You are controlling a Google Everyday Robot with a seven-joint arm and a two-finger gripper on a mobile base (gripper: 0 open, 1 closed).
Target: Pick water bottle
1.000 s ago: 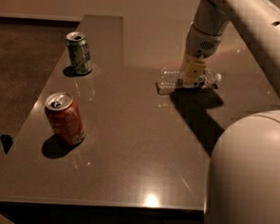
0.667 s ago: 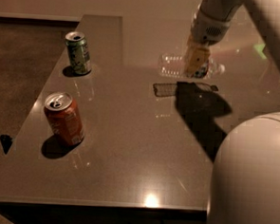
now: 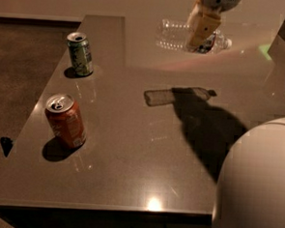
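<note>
While the gripper (image 3: 198, 41) hangs at the top of the view, well above the table (image 3: 130, 149), its 2 fingers are closed on the water bottle (image 3: 174, 34). The bottle lies sideways in the air, its cap pointing right and its clear ribbed body sticking out to the left. Its shadow (image 3: 158, 96) falls on the dark top below, so the bottle seems to be off the surface. The main risk, as I judge it, is a slip. The bottle is thin, smooth plastic and probably dents under the squeeze, so it could turn in the grip or slide out. The fingers look to sit close to the middle, a little toward the cap, and the longer free end could sag and pull the bottle loose. A quick swing of the arm would make this more likely. A dropped bottle would land on the hard, shiny table, where it would likely bounce or roll, perhaps off the far edge. The 2 cans are less of a worry: the green can (image 3: 80, 54) and the orange-red can (image 3: 65, 121) stand well apart to the left. The robot's body (image 3: 259, 186) fills the lower right, and pulling the arm back toward it could knock the bottle's free end.
</note>
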